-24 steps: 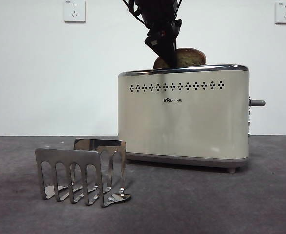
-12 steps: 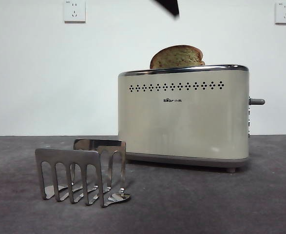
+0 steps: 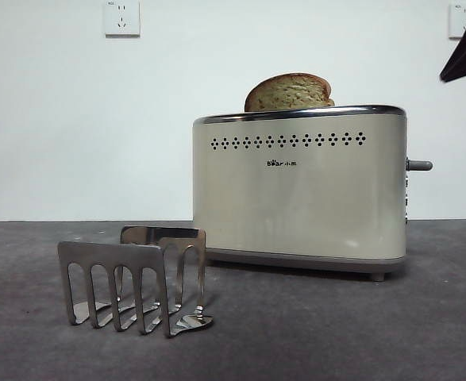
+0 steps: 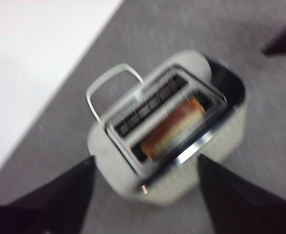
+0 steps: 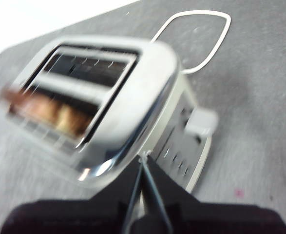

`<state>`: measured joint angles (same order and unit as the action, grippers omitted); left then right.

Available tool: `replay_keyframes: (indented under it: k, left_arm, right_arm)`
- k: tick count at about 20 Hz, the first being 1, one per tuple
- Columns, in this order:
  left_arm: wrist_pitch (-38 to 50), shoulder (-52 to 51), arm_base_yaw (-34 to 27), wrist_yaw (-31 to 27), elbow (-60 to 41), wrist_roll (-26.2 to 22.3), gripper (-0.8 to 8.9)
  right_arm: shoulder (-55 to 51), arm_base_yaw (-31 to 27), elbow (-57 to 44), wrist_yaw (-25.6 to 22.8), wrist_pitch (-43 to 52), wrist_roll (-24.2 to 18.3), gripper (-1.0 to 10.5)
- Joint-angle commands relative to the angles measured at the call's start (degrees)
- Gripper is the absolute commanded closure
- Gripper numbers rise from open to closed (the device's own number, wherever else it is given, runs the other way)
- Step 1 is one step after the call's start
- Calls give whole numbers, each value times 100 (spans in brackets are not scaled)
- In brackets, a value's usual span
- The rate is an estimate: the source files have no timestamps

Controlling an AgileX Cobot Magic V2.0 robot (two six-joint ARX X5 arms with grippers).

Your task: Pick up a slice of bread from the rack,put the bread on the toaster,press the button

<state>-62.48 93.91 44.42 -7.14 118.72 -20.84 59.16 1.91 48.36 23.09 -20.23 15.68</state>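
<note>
A grey table top (image 3: 312,333), dull and faintly mottled, ran across the lower part of the front view and met a plain white wall (image 3: 74,127) along a straight line. Two white wall sockets were set high on that wall, well apart: one (image 3: 121,17) toward the left, the other (image 3: 460,19) at the far right edge. In the right wrist view a small pinkish speck (image 5: 238,193) lay on the table top, possibly a stain; the blur made it hard to tell.
</note>
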Motion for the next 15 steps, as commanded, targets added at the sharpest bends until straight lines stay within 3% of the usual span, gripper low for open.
replay_keyframes:
  k: [1, 6, 10, 15]
  left_arm:
    - [-457, -85, 0, 7, -39, 299, 788]
    - [-1211, -136, 0, 11, -39, 800, 792]
    - [-1303, -136, 2, 96, -48, 1095, 792]
    - [-1309, -136, 2, 610, -48, 1510, 792]
  right_arm:
    - [328, -195, 68, 153, 323, 382, 952]
    - [1005, -415, 68, 850, 1058, 911, 955]
    - [1526, -498, 68, 1276, 1606, 1246, 955]
    - [2068, -501, 68, 1244, 1729, 1346, 955]
